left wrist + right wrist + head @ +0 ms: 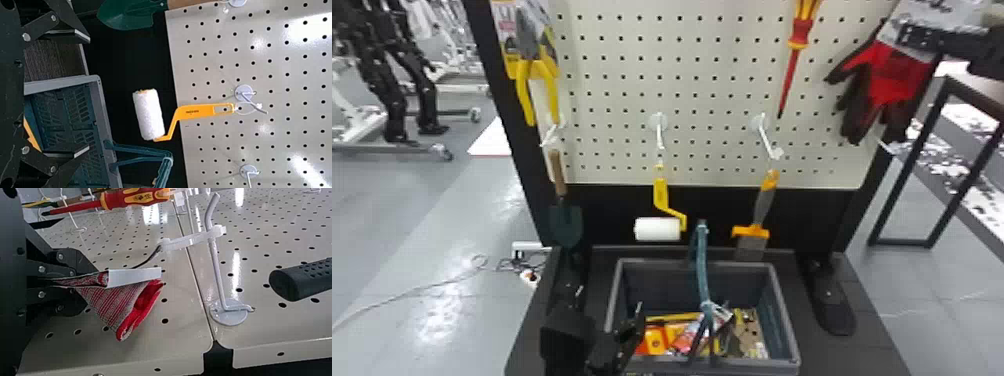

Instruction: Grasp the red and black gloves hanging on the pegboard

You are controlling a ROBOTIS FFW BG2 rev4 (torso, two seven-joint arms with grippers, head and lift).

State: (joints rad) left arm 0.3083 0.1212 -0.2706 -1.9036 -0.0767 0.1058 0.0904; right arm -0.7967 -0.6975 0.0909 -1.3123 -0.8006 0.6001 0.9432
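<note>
The red and black fabric gloves [879,92] hang limp at the upper right corner of the cream perforated pegboard [702,75], with their fingers drooping. They look light and soft, so I judge they will sag and fold rather than resist. The knit cuff with its white card tag seems the firmest place to hold. My right end effector [78,282] is there, its fingers pinched together on that cuff, near the white wire hook [219,278]. A thin dark cord seems to run towards the hook and might snag. My left end effector [86,94] hangs low, fingers apart, over the grey plastic crate [58,84].
</note>
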